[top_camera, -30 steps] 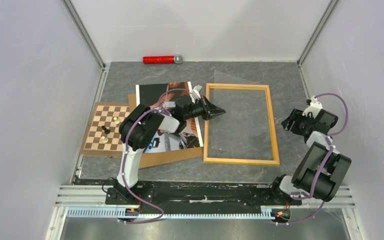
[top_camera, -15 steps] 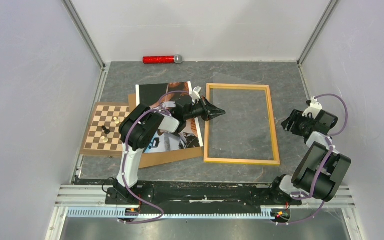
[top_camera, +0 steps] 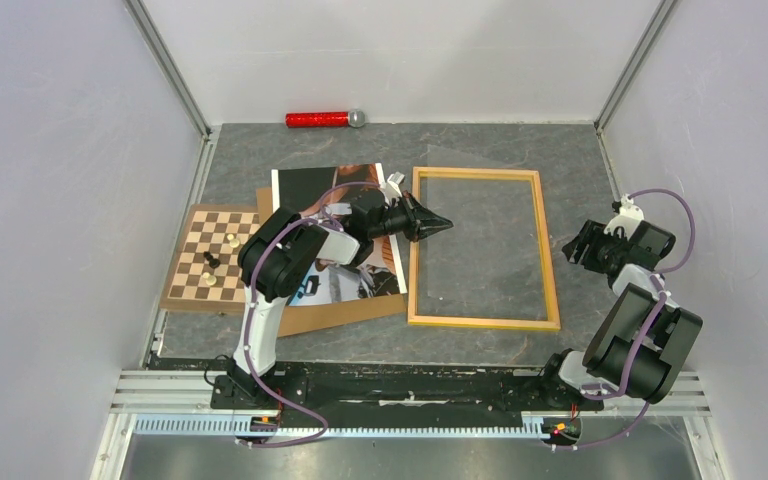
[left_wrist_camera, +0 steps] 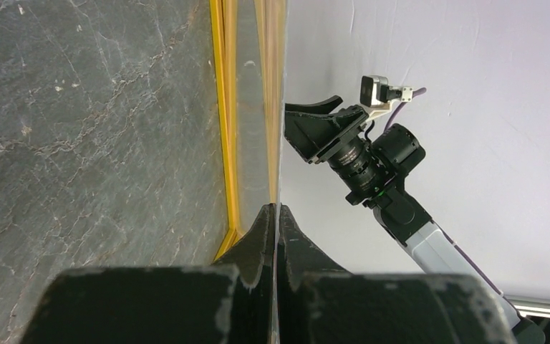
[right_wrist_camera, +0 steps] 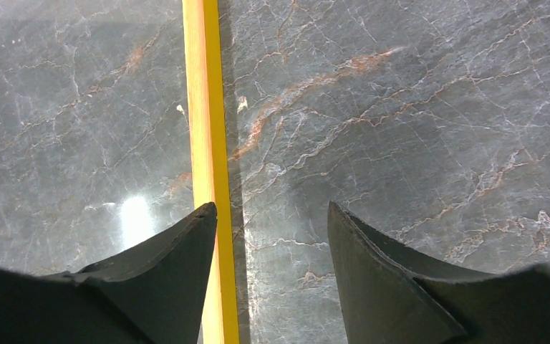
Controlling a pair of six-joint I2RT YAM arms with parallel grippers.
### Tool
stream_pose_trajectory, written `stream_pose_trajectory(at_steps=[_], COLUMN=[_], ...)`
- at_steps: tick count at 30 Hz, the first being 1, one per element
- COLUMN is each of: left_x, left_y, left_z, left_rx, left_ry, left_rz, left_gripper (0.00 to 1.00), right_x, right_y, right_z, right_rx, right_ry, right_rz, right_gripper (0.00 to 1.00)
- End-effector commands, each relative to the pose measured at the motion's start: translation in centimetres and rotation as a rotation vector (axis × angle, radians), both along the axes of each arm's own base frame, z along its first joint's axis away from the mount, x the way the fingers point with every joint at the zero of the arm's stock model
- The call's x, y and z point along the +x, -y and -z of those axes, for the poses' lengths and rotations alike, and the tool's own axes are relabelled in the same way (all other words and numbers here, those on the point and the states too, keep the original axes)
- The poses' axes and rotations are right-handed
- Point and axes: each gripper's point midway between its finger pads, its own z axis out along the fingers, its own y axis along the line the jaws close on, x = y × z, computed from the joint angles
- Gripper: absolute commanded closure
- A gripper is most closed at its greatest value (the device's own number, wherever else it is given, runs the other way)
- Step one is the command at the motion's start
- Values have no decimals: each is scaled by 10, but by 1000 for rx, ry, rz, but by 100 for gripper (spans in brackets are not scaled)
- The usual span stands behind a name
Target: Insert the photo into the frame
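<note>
Brown-and-cream chessboard [top_camera: 203, 262] at far left; beside it the photo [top_camera: 305, 186] lies face up on a brown board [top_camera: 330, 318], left of the frame [top_camera: 480, 321]. Your left gripper [top_camera: 444, 223], jaws pressed together, points over the frame's left rail. Your right gripper [top_camera: 572, 245], jaws apart and empty, hangs near its right rail.

- A red glittery cylinder [top_camera: 318, 120] with a silver end lies at the far wall, left of centre.
- A brown-and-cream chessboard [top_camera: 192, 283] sits far left, carrying a few small pieces [top_camera: 232, 240].
- A plain brown cardboard backing board [top_camera: 345, 313] lies just right of it.
- The grey stone-patterned tabletop [top_camera: 260, 150] lies under all of them.
</note>
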Motion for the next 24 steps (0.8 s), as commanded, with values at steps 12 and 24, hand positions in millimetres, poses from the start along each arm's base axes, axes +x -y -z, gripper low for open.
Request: stream_pose_trajectory(at_steps=[12, 24], left_x=[-8, -11], left_y=[6, 5], left_z=[-53, -42], left_rx=[-139, -110], left_ry=[-58, -66], left_rz=[32, 33], left_gripper=[98, 98], right_x=[4, 2], right_y=[3, 4], right_z=[-6, -3], right_rx=[-23, -21], right_ry=[37, 30], right_rz=[-16, -11], right_gripper=[39, 39])
